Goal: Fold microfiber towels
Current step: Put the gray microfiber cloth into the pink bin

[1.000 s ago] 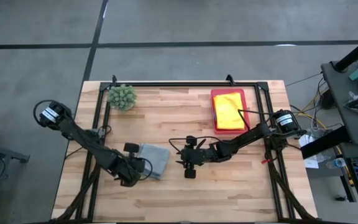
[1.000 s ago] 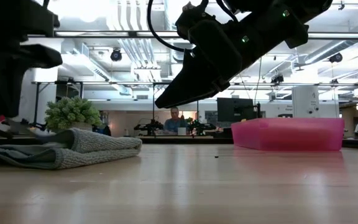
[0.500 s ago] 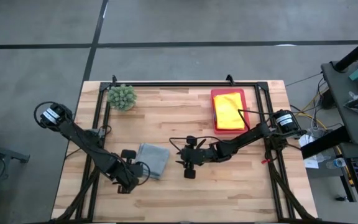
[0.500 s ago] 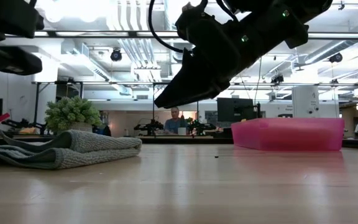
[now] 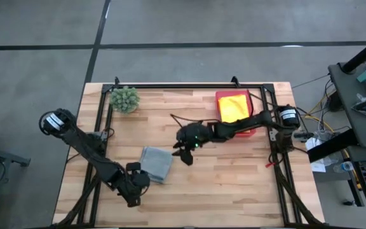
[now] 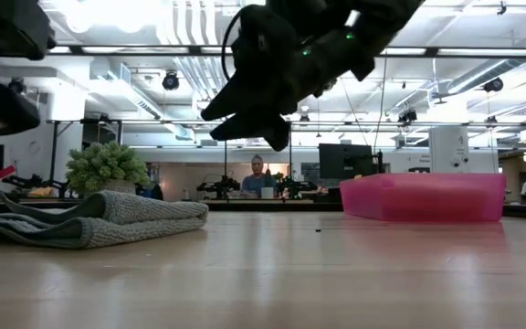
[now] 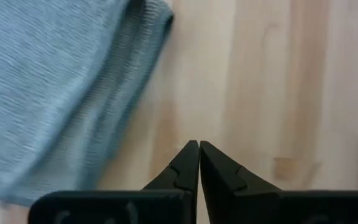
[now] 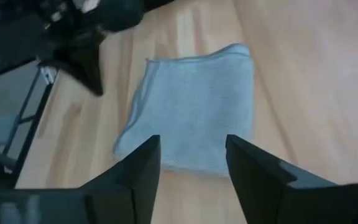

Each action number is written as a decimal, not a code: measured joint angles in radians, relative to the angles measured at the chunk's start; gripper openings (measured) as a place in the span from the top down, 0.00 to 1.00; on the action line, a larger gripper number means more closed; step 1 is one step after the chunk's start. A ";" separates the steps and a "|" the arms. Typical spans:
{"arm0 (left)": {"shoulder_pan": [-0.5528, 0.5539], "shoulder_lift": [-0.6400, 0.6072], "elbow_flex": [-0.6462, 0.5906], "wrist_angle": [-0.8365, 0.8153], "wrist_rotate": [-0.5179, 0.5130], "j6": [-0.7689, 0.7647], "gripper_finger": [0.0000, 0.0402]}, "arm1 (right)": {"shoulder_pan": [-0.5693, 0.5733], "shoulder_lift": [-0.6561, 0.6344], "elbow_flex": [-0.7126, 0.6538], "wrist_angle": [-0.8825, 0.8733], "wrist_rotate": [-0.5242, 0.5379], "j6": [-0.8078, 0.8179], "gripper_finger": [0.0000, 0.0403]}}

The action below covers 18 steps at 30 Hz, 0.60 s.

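The right gripper (image 5: pixel 184 152) hangs above the middle of the table with its two dark fingers (image 8: pixel 143 171) parted and nothing between them; its wrist view looks down on the folded grey microfiber towel (image 8: pixel 194 106) lying flat on the boards. The left gripper (image 7: pixel 199 148) sits near the table's front left part, just beside that towel's corner, its tips pressed together on nothing. In the high view the grey towel (image 5: pixel 155 163) lies left of centre, between the two grippers and apart from both. The pale wooden plank table (image 5: pixel 234 191) carries a black frame along its edges; toward the back right stands a flat pink rectangular tray (image 5: pixel 223 97) holding a yellow cloth (image 5: pixel 234 107), with orange showing at its edge, and the right arm crosses over the tray's front part, hiding what lies there. At the back left stands a spiky green ball-shaped plant (image 5: pixel 125 98). The floor around the table is grey concrete with dark seams. The low view looks into a bright workshop with ceiling lights, ducts, monitors and a person (image 6: pixel 259 174) seated far behind the table; there the towel (image 6: pixel 99 218) shows as a low grey mound and the tray's pink wall (image 6: pixel 427 196) hides its contents. The left arm is cut off at that picture's left edge.
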 joint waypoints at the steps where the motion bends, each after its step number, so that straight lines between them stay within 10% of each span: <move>1: -0.006 -0.004 -0.006 0.018 0.001 -0.027 1.00 | -0.016 0.000 0.007 -0.006 -0.013 0.000 0.55; 10: -0.019 -0.038 -0.098 0.165 -0.053 -0.392 1.00 | -0.094 0.000 0.021 0.036 -0.025 -0.021 0.36; 18: -0.018 -0.044 -0.377 0.891 -0.054 -0.762 0.99 | -0.097 0.000 0.022 0.075 -0.025 -0.059 0.29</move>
